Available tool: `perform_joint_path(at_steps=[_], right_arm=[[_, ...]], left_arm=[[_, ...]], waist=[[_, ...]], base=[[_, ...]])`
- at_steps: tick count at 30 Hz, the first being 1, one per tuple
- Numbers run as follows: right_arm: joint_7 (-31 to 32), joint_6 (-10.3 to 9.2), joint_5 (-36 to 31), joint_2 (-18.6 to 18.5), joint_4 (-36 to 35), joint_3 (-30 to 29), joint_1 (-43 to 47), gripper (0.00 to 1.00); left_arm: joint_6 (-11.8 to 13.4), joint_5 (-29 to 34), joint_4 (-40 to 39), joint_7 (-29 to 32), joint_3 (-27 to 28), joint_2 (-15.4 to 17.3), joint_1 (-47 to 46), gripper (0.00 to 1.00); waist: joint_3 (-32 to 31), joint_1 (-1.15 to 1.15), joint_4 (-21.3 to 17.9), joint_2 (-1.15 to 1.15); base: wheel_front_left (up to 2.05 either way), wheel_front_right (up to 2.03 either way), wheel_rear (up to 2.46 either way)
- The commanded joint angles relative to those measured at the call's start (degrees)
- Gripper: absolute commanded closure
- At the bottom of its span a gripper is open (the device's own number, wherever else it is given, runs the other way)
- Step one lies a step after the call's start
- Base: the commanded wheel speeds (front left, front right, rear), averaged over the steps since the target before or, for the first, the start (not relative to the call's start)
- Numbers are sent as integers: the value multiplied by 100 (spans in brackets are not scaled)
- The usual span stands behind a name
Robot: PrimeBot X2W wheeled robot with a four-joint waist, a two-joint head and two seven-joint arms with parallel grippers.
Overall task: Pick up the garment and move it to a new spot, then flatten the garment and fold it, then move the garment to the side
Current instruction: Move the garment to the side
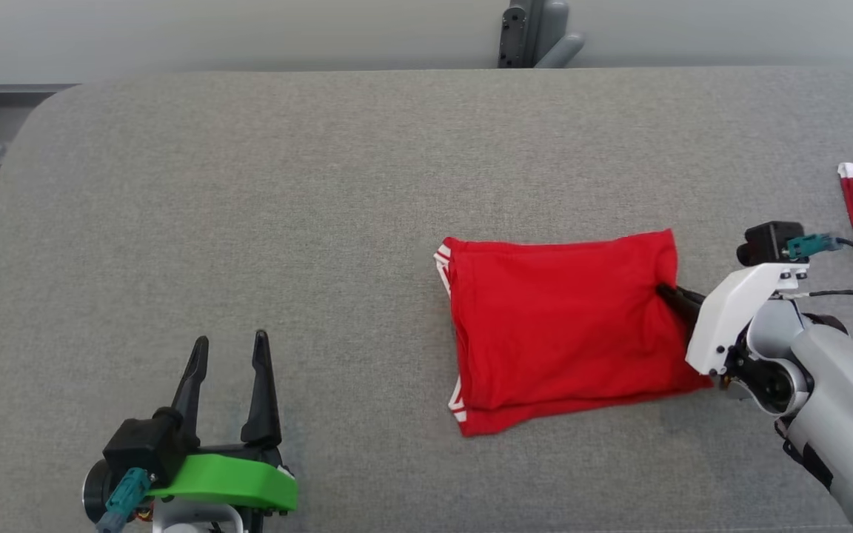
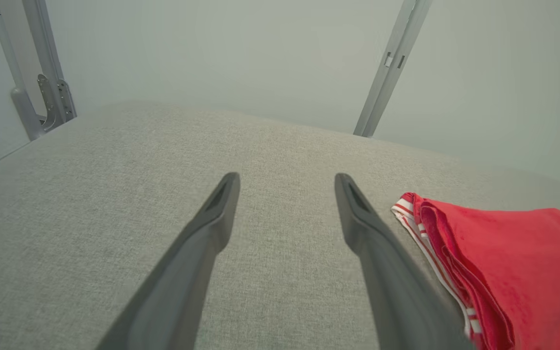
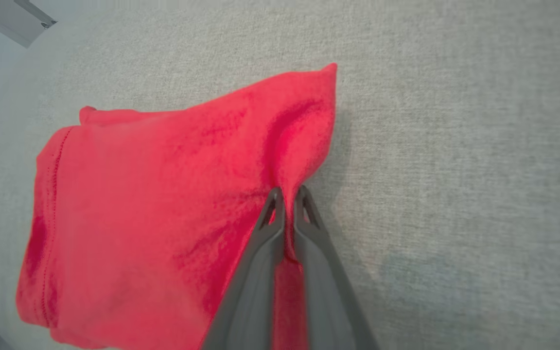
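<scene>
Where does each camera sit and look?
Head view: on the robot's head, looking down at the grey fabric table; open left gripper and right gripper pinching the folded red cloth garment show.
Left wrist view: on the left wrist, looking along its spread fingers across the table.
Right wrist view: on the right wrist, looking down its shut fingers at the garment's edge.
All three views share the garment.

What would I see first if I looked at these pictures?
The bright red folded garment, lying right of middle on the grey table. The right gripper is shut on its right edge, and the left gripper stands open at the lower left.
</scene>
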Motion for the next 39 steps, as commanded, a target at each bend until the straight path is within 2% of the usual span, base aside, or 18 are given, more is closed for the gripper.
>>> perform_joint_path(at_steps=[1,13,21,29,39], right_arm=[[-62,-9,24,-125,53,-2,-127,100],[-107,-9,23,-622,62,36,-484,100],[-167,-9,13,-681,35,36,-615,100],[-222,-9,-54,-684,47,42,-785,100],[-388,-9,-348,-581,167,82,-1299,100]], left_arm=[[-37,90,-14,-15,-17,-20,-110,0],[-147,183,111,-14,-89,0,-295,0],[-178,247,128,22,-182,59,-405,0],[-210,311,132,75,-310,86,-547,0],[-196,291,148,97,-374,94,-661,0]], waist=[[21,0,-338,67],[120,0,-1671,67],[215,0,-2194,67],[322,0,-2363,67],[434,0,-2125,67]], base=[[0,0,0],[0,0,0],[0,0,0],[0,0,0],[0,0,0]])
